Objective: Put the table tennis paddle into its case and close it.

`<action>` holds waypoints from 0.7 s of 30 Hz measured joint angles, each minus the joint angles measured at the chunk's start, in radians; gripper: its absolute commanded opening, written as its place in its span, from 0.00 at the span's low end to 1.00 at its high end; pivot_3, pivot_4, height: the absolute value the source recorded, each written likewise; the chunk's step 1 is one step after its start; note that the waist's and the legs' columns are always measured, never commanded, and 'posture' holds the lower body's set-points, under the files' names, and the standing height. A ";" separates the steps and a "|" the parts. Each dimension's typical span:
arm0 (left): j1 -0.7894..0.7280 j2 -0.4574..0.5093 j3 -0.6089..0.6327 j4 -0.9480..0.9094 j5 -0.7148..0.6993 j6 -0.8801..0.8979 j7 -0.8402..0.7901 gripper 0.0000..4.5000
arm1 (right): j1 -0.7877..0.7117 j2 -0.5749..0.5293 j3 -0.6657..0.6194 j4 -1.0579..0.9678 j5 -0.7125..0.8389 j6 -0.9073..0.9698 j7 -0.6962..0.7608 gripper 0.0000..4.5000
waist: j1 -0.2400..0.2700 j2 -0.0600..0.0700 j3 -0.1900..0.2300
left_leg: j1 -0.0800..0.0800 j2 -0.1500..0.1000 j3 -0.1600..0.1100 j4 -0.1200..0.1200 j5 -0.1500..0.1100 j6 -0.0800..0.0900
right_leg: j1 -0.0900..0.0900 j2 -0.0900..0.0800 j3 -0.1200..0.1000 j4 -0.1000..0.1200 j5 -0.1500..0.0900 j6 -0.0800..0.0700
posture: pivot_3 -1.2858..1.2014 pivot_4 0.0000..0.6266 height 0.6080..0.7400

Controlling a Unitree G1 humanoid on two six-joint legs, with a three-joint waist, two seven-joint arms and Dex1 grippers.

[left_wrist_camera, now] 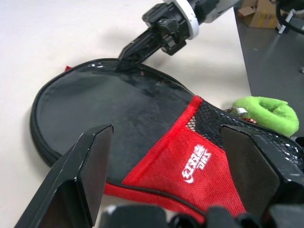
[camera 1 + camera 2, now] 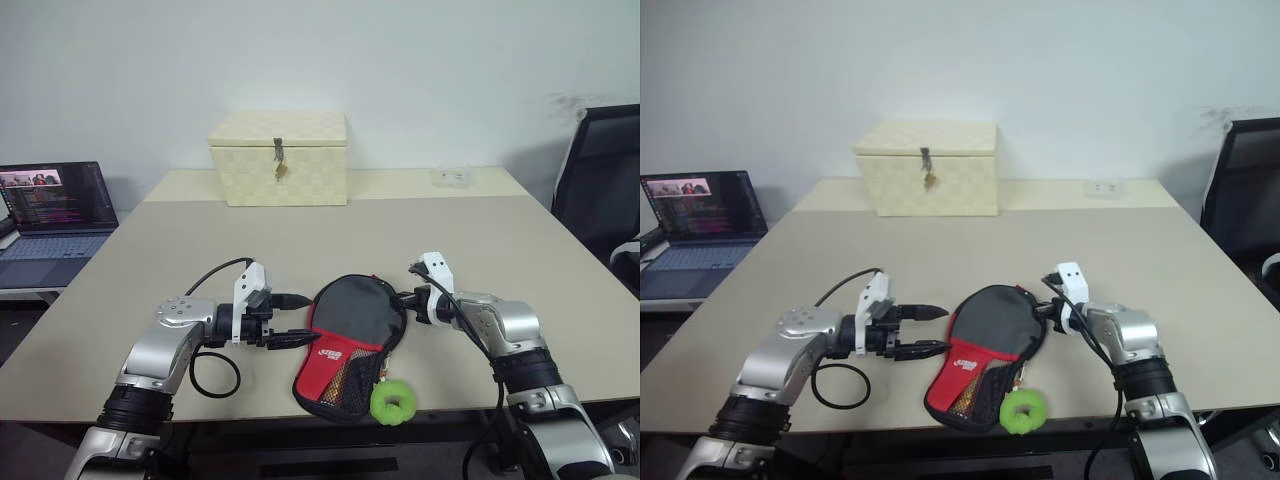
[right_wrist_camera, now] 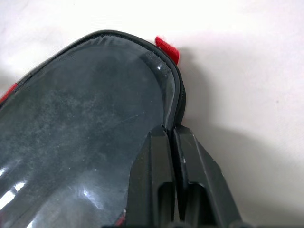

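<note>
Pinching the case (image 2: 352,345) rim at centre frame, my right gripper (image 2: 412,298) had closed on it; I judged a steady pull best, left gripper (image 2: 292,320) waiting open.

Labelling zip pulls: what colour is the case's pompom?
Bright green pompom on the case; clearest in the left eye view.

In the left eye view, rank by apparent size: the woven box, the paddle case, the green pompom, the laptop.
1. Woven box.
2. Laptop and case look similar; laptop is cut off at the edge, so unranked.
3. Green pompom, clearly smallest.
</note>
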 measured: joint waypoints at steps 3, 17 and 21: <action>0.004 0.001 -0.002 -0.007 0.000 0.000 0.006 0.87 | -0.069 0.005 0.037 0.112 -0.037 -0.067 0.037 0.01 | -0.005 0.000 0.000 | 0.002 0.000 0.001 0.000 0.000 0.000 | 0.001 0.001 0.000 0.001 0.000 0.000 | 0.52 0.24 1.00; 0.010 0.003 -0.016 -0.033 0.001 0.004 0.040 0.87 | -0.353 0.130 0.075 0.598 -0.179 -0.399 0.121 0.01 | -0.007 0.001 0.001 | 0.001 0.000 0.000 -0.002 0.001 0.000 | -0.001 0.000 -0.001 0.000 0.000 -0.002 | 0.52 0.24 1.00; 0.010 0.003 -0.017 -0.033 0.001 0.005 0.043 0.87 | -0.382 0.142 0.074 0.673 -0.202 -0.440 0.119 0.01 | -0.008 0.001 0.001 | 0.001 0.001 0.000 -0.002 0.001 0.000 | -0.001 0.000 -0.001 0.001 0.000 -0.002 | 0.52 0.24 1.00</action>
